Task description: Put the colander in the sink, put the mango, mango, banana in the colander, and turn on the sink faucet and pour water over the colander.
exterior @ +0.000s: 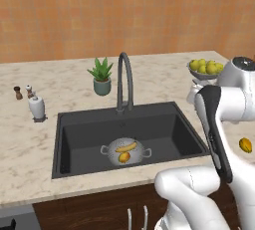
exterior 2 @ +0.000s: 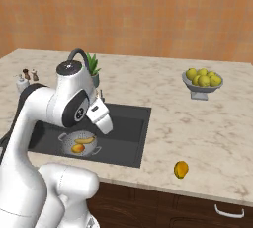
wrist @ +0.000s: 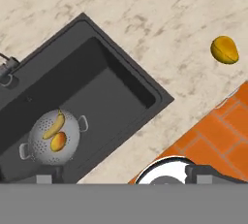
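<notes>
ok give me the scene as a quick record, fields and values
colander: in the sink, near its front wall
in colander: banana, one mango
second mango: on the counter, right of the sink
faucet: behind the sink; no water visible
end effector: open, holding nothing
left to do: second mango into colander, then water

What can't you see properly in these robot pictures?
- The sink: in the right base view, the robot's arm covers its left part.
- The sink faucet: cut off by the hand view's left edge.
- The two little shakers: too small in the left base view to tell what they hold.
</notes>
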You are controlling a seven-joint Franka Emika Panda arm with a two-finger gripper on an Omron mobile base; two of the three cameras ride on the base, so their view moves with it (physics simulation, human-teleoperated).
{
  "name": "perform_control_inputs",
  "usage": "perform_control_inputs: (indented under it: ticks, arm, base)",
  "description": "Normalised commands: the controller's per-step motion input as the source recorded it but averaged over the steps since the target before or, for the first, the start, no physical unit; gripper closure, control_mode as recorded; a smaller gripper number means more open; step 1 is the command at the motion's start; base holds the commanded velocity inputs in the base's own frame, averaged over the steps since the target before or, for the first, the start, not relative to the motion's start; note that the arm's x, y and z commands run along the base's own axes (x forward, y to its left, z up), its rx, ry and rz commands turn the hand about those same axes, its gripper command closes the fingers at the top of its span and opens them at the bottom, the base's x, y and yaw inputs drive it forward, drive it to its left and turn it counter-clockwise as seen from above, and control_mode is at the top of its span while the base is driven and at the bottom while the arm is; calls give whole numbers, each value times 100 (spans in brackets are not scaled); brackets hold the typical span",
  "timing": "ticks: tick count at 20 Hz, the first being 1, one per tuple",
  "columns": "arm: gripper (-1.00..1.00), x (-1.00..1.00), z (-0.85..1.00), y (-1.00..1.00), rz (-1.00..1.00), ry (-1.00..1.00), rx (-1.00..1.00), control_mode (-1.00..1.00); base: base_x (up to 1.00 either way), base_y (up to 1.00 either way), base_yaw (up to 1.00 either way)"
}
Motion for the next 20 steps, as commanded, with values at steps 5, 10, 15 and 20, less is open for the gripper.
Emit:
perform_control_inputs:
  ticks: [5,10,15,20]
  arm:
    - [-100,0,-42,-100,15,8,-16,-100]
    - [-100,0,-49,-100,30,4,-1,-100]
    - [-100,2,-40,-94,26,9,0,-100]
    - [-100,34,-45,-55,9,17,0,-100]
  base:
    - [0,0,0]
    - [0,0,0]
    - [0,0,0]
    - [0,0,0]
